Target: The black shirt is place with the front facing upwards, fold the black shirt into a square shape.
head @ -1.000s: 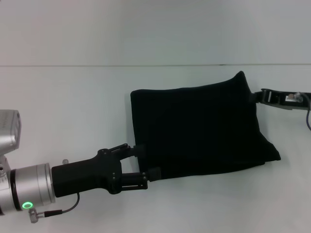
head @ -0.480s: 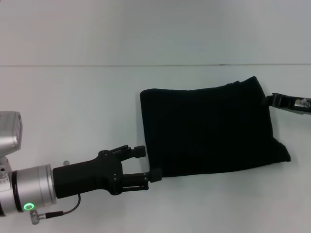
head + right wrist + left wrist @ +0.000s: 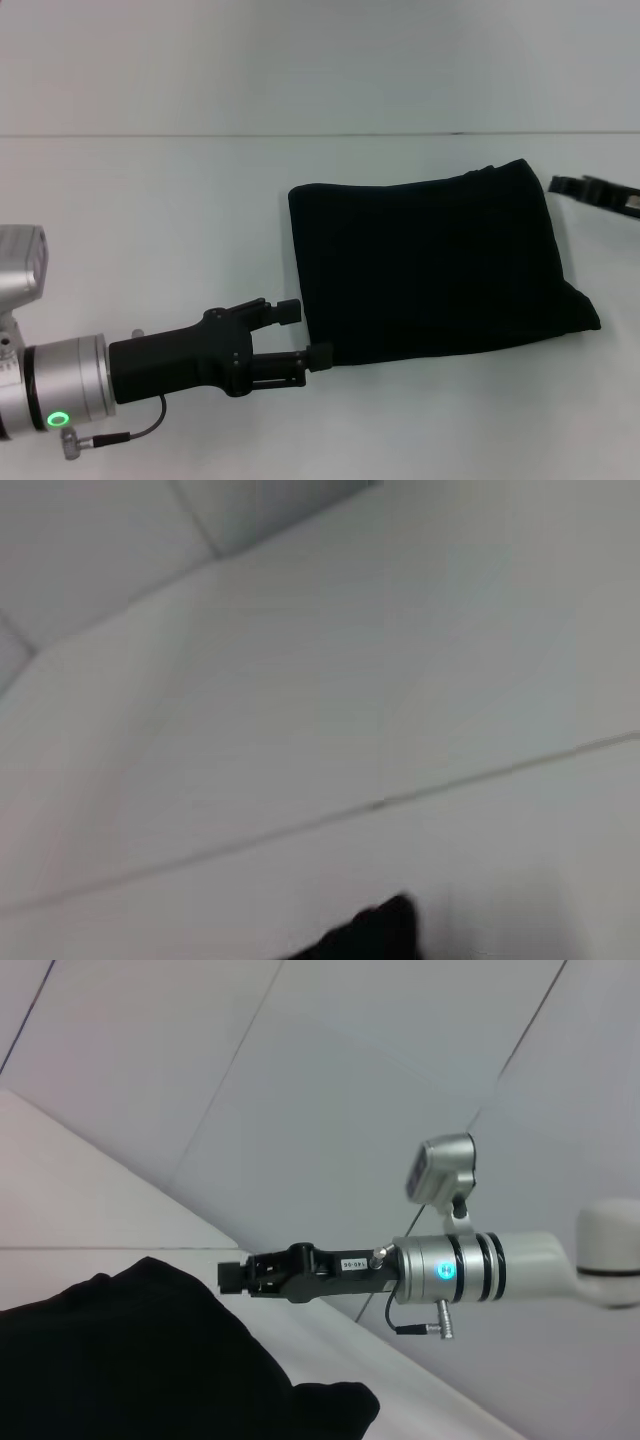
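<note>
The black shirt lies folded into a roughly square block on the white table, right of centre; no lettering shows. My left gripper is open just beside the shirt's near left corner, with no cloth between its fingers. My right gripper hovers just past the shirt's far right corner, apart from the cloth. The left wrist view shows the shirt up close, with the right gripper and its silver arm beyond it. Only a corner of the shirt appears in the right wrist view.
A pale wall rises behind the table's far edge. Bare white tabletop stretches to the left of the shirt and in front of it.
The shirt slid to the right. My right gripper let go of the far right corner and drew away; that corner still stands up off the table.
</note>
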